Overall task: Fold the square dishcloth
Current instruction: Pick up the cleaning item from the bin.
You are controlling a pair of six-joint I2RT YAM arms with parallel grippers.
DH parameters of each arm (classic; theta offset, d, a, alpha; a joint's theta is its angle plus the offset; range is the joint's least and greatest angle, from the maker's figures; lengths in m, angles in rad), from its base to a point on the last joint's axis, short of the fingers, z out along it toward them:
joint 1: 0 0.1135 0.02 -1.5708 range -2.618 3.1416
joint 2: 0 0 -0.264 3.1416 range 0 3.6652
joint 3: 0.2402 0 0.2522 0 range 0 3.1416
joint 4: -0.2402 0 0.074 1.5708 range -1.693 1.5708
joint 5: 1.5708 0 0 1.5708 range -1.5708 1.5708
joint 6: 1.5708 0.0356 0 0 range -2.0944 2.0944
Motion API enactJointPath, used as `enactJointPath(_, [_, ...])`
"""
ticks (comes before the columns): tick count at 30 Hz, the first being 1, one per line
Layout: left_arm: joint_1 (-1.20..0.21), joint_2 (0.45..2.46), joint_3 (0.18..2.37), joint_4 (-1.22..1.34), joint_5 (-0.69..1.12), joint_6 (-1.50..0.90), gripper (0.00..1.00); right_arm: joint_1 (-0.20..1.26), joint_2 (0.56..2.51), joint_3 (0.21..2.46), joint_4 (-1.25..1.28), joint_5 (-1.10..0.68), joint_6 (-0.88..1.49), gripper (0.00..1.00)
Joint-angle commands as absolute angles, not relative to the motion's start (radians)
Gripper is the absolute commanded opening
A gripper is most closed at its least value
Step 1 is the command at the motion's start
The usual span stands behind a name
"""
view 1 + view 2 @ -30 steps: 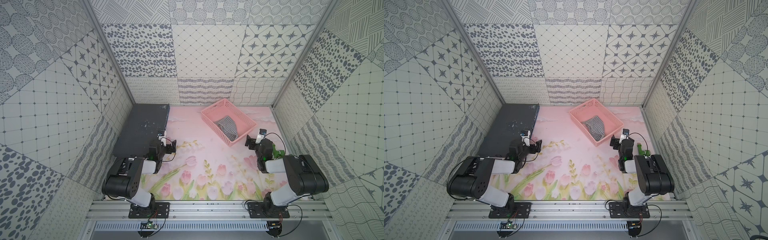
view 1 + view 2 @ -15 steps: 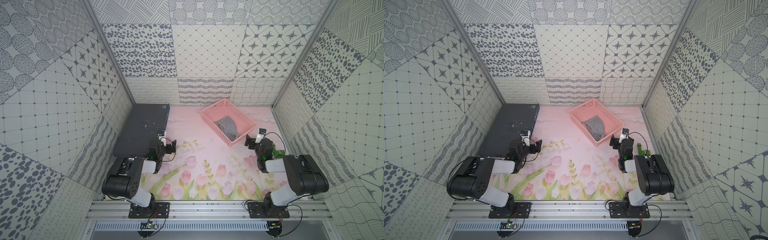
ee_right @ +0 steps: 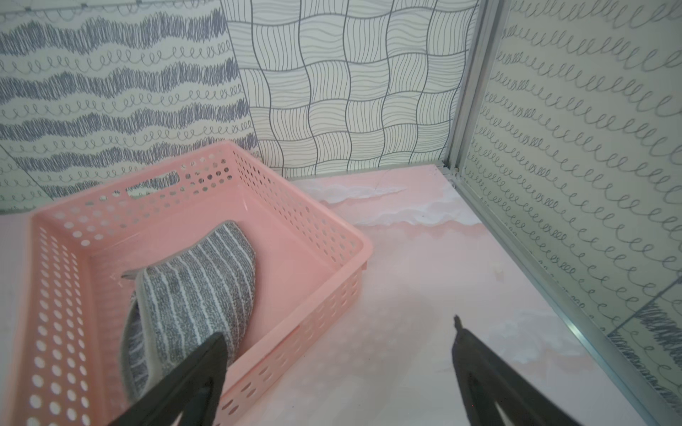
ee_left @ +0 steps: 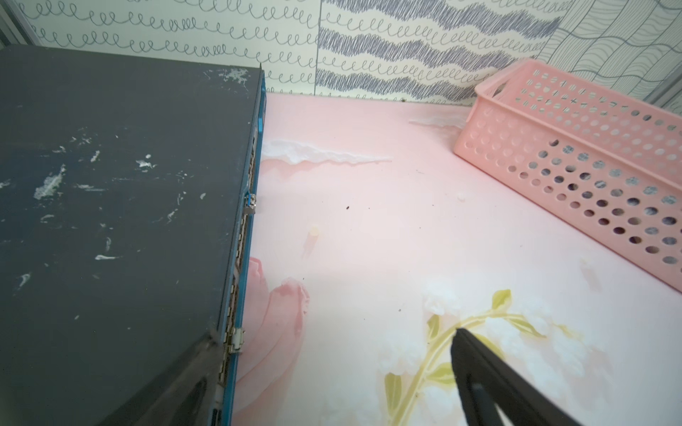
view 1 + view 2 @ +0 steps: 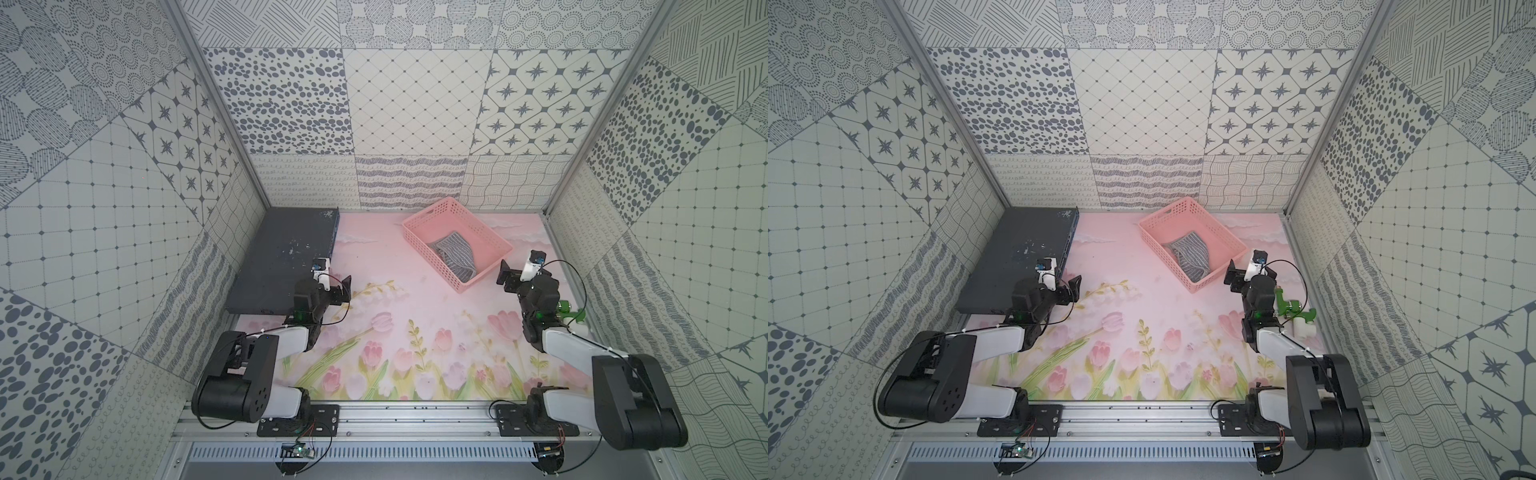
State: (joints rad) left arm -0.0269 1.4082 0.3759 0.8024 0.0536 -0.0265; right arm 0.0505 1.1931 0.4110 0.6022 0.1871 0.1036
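Your dishcloth (image 5: 455, 257) is lying crumpled inside the basket (image 5: 482, 226). Your right end effector (image 3: 338, 328) is hovering released just beside the basket; your left end effector (image 4: 334, 333) is hanging released, well apart from it.

The square dishcloth (image 5: 455, 258) is a small grey cloth with thin whitish stripes and a ribbed, knit-like surface. In both top views it lies right of centre and just below mid-height, loosely crumpled inside the pink basket (image 5: 422, 248). It is bunched toward the basket's lower end, leaving bare pink floor at the upper end. In the right wrist view the cloth (image 3: 195, 291) humps up in a curve, with a plain grey hem along its turned-over edge.
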Motion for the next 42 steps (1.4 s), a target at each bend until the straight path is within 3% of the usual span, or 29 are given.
enactJointPath(1, [-0.021, 1.298, 0.38, 0.675, 0.063, -0.057, 0.99, 0.056, 1.087, 0.544, 0.3, 0.265, 0.198, 0.97])
enactJointPath(5, [-0.021, 1.185, 0.394, 0.561, 0.094, -0.115, 0.99, 0.072, 1.05, 0.734, -0.043, 0.29, 0.28, 0.97])
enactJointPath(10, [-0.023, 1.068, 0.439, 0.416, 0.149, -0.204, 0.99, 0.164, 1.114, 0.903, -0.273, 0.305, 0.266, 0.97])
enactJointPath(15, [-0.027, 0.991, 0.498, 0.289, 0.189, -0.315, 0.99, 0.305, 1.311, 1.122, -0.477, 0.363, 0.249, 0.97])
enactJointPath(24, [-0.029, 0.936, 0.519, 0.25, 0.253, -0.41, 0.99, 0.349, 1.631, 1.468, -0.818, 0.285, 0.282, 0.87])
enactJointPath(37, [-0.028, 0.936, 0.516, 0.218, 0.217, -0.427, 0.99, 0.347, 1.925, 1.664, -1.02, 0.192, 0.241, 0.76])
enactJointPath(42, [-0.029, 0.949, 0.516, 0.203, 0.204, -0.422, 0.99, 0.346, 1.996, 1.698, -1.025, 0.169, 0.237, 0.66])
